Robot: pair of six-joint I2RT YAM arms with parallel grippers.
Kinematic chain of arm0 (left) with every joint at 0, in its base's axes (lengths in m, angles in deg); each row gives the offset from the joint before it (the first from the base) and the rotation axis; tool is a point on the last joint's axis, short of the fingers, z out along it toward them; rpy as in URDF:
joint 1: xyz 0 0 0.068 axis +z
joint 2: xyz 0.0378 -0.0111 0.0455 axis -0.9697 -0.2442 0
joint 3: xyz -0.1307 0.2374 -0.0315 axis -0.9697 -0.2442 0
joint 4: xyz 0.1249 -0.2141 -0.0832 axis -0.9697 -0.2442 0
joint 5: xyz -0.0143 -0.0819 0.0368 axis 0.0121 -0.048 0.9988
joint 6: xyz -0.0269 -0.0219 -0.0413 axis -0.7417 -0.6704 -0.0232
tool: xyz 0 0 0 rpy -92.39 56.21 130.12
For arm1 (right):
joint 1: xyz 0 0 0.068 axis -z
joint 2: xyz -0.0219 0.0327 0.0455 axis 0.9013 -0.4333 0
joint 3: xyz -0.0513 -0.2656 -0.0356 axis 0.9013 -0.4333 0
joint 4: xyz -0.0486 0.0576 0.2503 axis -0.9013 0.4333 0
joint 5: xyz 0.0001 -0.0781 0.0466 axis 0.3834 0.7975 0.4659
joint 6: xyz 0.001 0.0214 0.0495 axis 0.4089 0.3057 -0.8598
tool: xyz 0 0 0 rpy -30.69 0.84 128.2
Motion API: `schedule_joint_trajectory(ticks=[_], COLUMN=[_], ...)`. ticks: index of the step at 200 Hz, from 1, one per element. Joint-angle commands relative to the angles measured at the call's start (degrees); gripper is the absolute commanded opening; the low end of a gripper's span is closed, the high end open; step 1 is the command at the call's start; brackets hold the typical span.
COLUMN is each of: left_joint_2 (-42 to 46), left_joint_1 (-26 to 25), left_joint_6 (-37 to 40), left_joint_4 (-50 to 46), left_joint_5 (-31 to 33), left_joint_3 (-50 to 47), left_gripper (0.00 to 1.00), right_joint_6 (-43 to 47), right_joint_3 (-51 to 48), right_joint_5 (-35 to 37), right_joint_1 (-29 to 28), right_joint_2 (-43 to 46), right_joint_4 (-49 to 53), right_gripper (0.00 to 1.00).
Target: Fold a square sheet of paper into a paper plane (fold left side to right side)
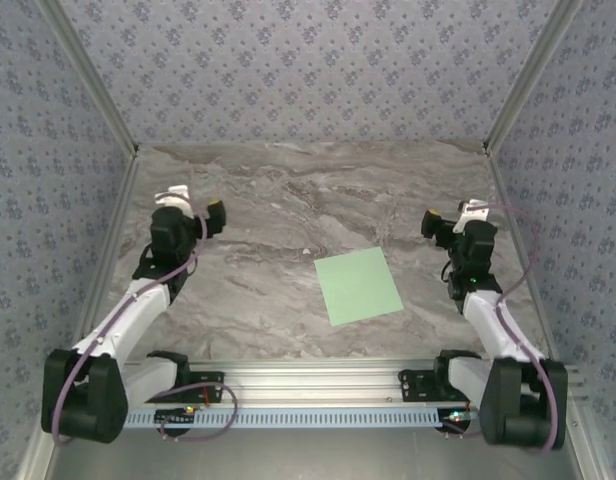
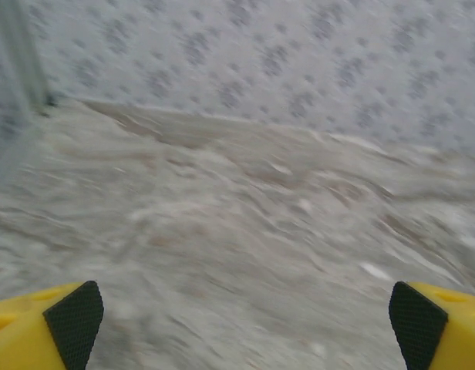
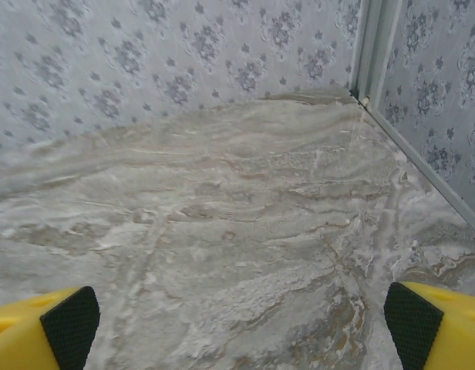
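Grey marbled tabletop (image 1: 288, 190), walled in by flowered wallpaper. At mid-left of the top view, left gripper (image 1: 216, 214): spread wide, empty, yellow fingers (image 2: 29, 331) with black pads at the lower corners of its wrist view. At mid-right, right gripper (image 1: 431, 222): equally wide, empty. Between them, nearer the right one and apart from both, square sheet of paper (image 1: 358, 286): flat, unfolded, slightly rotated, right of centre. Likely feather-light, limp and slippery on the stone; creases easily. Best pinned with one fingertip while lifting the left edge or a left corner to carry rightward.
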Motion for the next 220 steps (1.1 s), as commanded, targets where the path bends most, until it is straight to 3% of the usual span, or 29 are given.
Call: schedule_joint_trajectory(ticks=[1, 25, 48, 84, 144, 192, 220], left_joint_2=[-2.0, -9.3, -21.7, -41.7, -57.1, -60.4, -60.5], left_joint_1=[-10.7, -25.0, -37.6, -48.1, -49.6, -49.4, -47.2], left_joint_6=[-5.5, -10.1, -12.4, -11.8, -15.5, -12.4, -8.1], left_joint_4=[-16.5, -21.1, -25.6, -32.0, -40.7, -44.5, -44.1], left_joint_5=[-1.3, -1.1, -0.6, -1.1, -2.2, 0.0, -2.3], left_joint_3=[3.7, 9.2, 18.8, 36.9, 50.8, 51.9, 51.1], left_gripper=[0.98, 0.98, 0.98, 0.98, 0.98, 0.98, 0.98], right_joint_6=[-4.9, -8.6, -10.5, -10.3, -9.9, -10.1, -10.0], right_joint_3=[2.6, 3.2, 3.4, 4.2, 5.0, 4.2, 4.0], right_joint_5=[-0.9, -0.4, 1.9, 6.1, 6.0, 6.4, 6.3], right_joint_1=[-2.5, -5.7, -8.6, -11.8, -12.9, -13.0, -13.0], right_joint_2=[6.1, 12.4, 15.4, 16.0, 16.3, 16.3, 16.3], right_joint_4=[19.5, 30.8, 37.7, 42.1, 42.4, 42.0, 41.6], right_gripper=[1.00, 1.00, 1.00, 1.00, 1.00, 1.00, 1.00])
